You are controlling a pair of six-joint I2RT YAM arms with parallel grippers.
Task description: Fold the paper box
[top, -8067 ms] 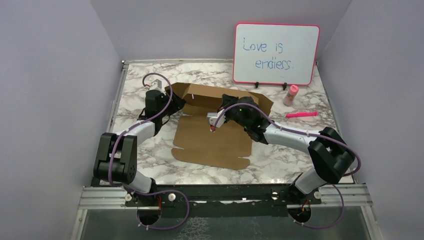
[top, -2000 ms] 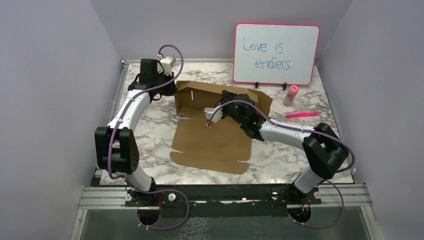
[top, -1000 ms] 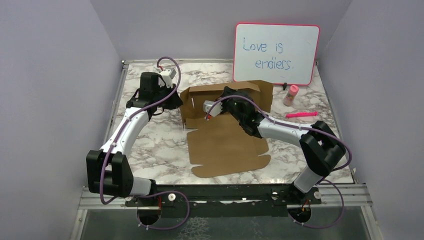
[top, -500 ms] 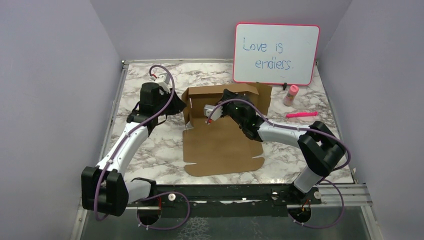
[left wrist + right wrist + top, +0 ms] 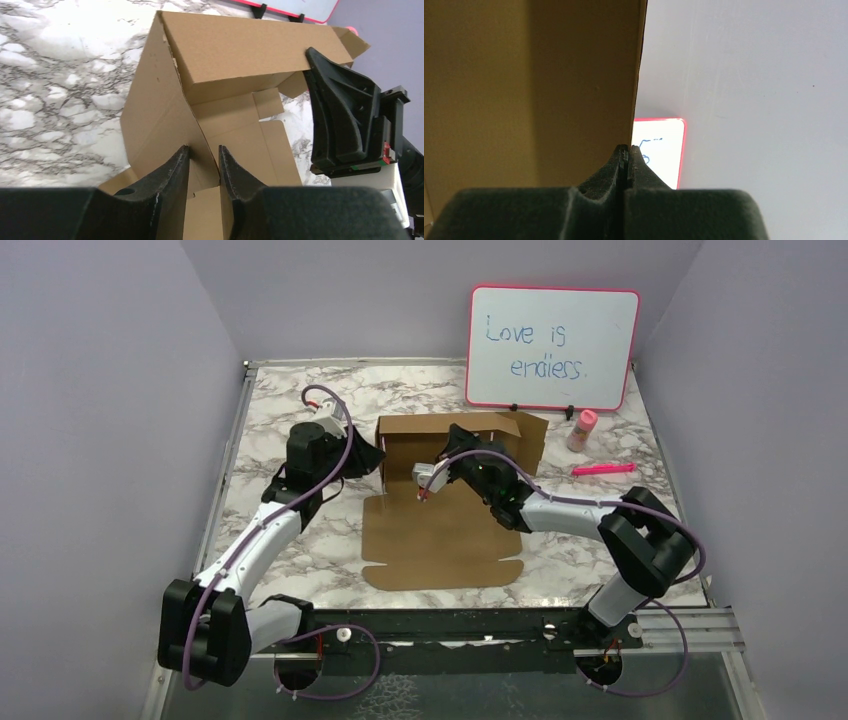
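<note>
The paper box (image 5: 440, 530) lies mid-desk with its far wall and left flap raised. The left gripper (image 5: 203, 150), jaws slightly parted, straddles that flap, likely steadying it. The right gripper (image 5: 625, 150), closed on the cardboard edge, sits inside the far wall, seemingly bracing it. The desk (image 5: 420, 390) is marbled, the walls lilac.

Left gripper (image 5: 202, 150): fingers slightly apart, narrow gap. Left arm (image 5: 265, 530) extended forward, angled inward. Right gripper (image 5: 625, 148): fingers pressed together, tilted upward. Right arm (image 5: 570, 510) reaching forward-left.
</note>
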